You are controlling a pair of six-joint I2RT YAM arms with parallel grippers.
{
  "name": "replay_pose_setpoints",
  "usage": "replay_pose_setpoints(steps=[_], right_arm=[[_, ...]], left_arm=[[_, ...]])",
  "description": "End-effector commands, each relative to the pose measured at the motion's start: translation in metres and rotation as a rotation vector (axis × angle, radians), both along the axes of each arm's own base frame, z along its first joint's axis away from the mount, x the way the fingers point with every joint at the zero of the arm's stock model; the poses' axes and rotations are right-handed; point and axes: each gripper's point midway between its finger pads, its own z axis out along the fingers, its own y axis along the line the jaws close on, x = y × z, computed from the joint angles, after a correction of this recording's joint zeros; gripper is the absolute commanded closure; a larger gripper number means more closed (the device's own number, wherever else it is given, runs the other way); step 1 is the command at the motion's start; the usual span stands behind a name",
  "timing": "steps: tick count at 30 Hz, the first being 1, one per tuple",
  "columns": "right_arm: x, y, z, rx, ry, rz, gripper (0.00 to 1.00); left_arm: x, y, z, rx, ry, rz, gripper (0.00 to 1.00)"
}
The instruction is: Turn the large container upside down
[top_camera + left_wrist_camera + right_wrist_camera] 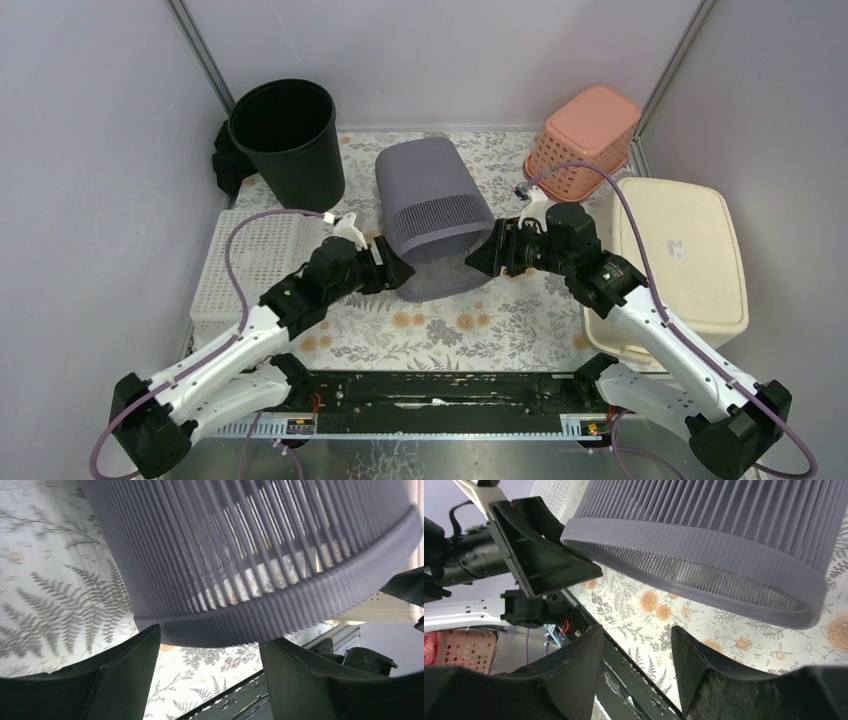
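The large container (435,215) is a grey-purple ribbed bin, tilted at the middle of the floral cloth. Its closed base points to the back and its mouth faces down toward the arms. The rim's lower edge rests on the cloth. My left gripper (393,270) is at the rim's left side, open. In the left wrist view the left gripper (209,636) has its fingertips right under the rim's band (280,615). My right gripper (482,258) is at the rim's right side, open and apart from it; the right gripper (636,628) holds nothing.
A black bin (285,140) stands at the back left and an orange basket (585,140) lies upside down at the back right. A cream lidded box (680,255) lies on the right, a white perforated tray (255,265) on the left. The black rail (440,390) runs along the near edge.
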Motion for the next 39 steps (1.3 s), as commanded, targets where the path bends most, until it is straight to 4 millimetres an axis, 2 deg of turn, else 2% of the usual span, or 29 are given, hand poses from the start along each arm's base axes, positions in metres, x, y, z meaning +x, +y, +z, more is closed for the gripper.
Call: replay_pose_setpoints(steps=[1,5,8,13,15,16,18,20,24,29,34,36,39], right_arm=[[0.010,-0.004,0.007,0.004,-0.041,-0.066,0.42],[0.015,-0.015,0.005,-0.031,-0.044,-0.131,0.44],[0.018,-0.024,0.009,-0.055,-0.057,-0.175,0.44],[0.021,-0.035,0.012,-0.081,-0.086,-0.224,0.41],[0.020,-0.035,0.014,-0.073,-0.100,-0.219,0.40],[0.019,-0.035,0.016,-0.068,-0.104,-0.215,0.39],[0.014,-0.034,0.020,-0.057,-0.118,-0.190,0.38],[0.010,-0.030,0.021,-0.039,-0.134,-0.156,0.37],[0.002,-0.018,0.001,-0.023,-0.149,-0.066,0.37],[-0.010,0.004,-0.020,-0.039,-0.189,0.047,0.37],[-0.015,0.023,-0.019,-0.005,-0.290,0.056,0.35],[-0.011,0.023,-0.025,-0.006,-0.311,0.005,0.35],[0.001,0.017,-0.047,-0.077,-0.328,-0.098,0.35]], left_arm=[[0.016,-0.040,0.025,-0.155,-0.157,-0.102,0.24],[0.022,-0.073,0.045,-0.261,-0.240,-0.196,0.26],[0.023,-0.095,0.054,-0.265,-0.268,-0.262,0.23],[0.008,-0.130,0.090,-0.336,-0.407,-0.458,0.15],[-0.007,-0.137,0.111,-0.360,-0.455,-0.567,0.13],[-0.016,-0.136,0.123,-0.369,-0.478,-0.607,0.12],[-0.032,-0.129,0.133,-0.351,-0.469,-0.651,0.10],[-0.048,-0.119,0.141,-0.347,-0.473,-0.675,0.01],[-0.062,-0.090,0.159,-0.342,-0.512,-0.615,0.00],[-0.056,-0.061,0.173,-0.262,-0.516,-0.488,0.00],[-0.056,-0.045,0.191,-0.240,-0.530,-0.429,0.00],[-0.056,-0.040,0.194,-0.238,-0.536,-0.407,0.00],[-0.057,-0.035,0.193,-0.231,-0.534,-0.395,0.00]])
